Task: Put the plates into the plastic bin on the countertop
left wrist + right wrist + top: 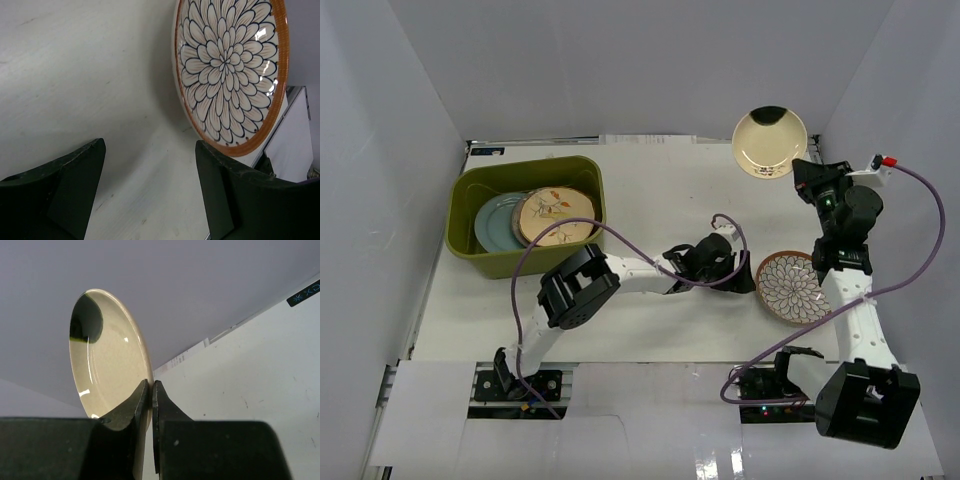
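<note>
My right gripper [804, 172] is shut on the rim of a small cream plate [769, 141] and holds it in the air near the back wall; the wrist view shows the plate [107, 360] at a slant, its rim between the jaws [151, 390]. A brown-rimmed white petal plate [793, 287] lies on the countertop [660, 190] at the right. My left gripper [745, 272] is open and empty just left of it; the plate [230, 70] shows ahead of its fingers [150, 165]. The olive-green bin [525, 213] at the left holds a blue-grey plate [492, 222] and a cream leaf-and-bird plate [553, 215].
White walls [380, 180] enclose the countertop on three sides. Purple cables [555, 245] loop over the left arm and from the right arm [920, 250]. The right arm's base [865, 400] stands at the near right.
</note>
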`<state>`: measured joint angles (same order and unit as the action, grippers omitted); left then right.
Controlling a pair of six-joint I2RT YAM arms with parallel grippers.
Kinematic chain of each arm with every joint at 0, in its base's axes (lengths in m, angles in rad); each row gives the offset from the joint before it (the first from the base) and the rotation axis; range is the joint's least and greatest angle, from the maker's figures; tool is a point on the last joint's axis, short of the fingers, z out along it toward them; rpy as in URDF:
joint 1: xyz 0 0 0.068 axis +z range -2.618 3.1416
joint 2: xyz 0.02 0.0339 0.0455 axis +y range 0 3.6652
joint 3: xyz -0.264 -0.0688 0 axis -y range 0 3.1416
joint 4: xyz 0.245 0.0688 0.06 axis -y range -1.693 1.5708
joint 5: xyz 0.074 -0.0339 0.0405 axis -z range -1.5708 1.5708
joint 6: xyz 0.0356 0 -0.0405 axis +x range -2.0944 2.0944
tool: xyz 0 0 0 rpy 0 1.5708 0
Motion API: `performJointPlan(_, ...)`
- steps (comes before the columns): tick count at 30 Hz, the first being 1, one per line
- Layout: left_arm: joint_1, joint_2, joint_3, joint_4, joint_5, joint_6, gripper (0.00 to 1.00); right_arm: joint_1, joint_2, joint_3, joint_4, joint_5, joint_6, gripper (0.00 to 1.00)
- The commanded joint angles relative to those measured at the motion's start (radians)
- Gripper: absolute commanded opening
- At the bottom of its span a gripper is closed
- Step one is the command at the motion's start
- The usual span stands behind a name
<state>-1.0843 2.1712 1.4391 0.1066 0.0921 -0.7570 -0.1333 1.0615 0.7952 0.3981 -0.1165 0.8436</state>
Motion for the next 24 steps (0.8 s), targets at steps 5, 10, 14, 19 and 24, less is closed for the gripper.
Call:
performJointPlan(5, -0.040, 0.107, 0.202, -0.022, -0.038, -0.042, 0.80, -0.005, -0.135, -0.022, -0.117, -0.110, -0.018, 0.08)
performJointPlan(10, -0.045, 0.237, 0.365, -0.148, -0.115, -0.038, 0.64, -0.005, -0.199, -0.010, -0.172, -0.150, -0.028, 0.08)
performJointPlan(14, -0.046, 0.276, 0.397, -0.188, -0.172, -0.054, 0.21, -0.005, -0.219, -0.004, -0.206, -0.182, -0.035, 0.08)
performJointPlan(19, -0.048, 0.100, 0.195, -0.089, -0.209, -0.068, 0.00, -0.005, -0.227, 0.068, -0.223, -0.209, -0.014, 0.08)
performJointPlan(24, -0.017, -0.187, -0.058, 0.024, -0.166, -0.071, 0.00, -0.006, -0.192, 0.225, -0.228, -0.261, 0.057, 0.08)
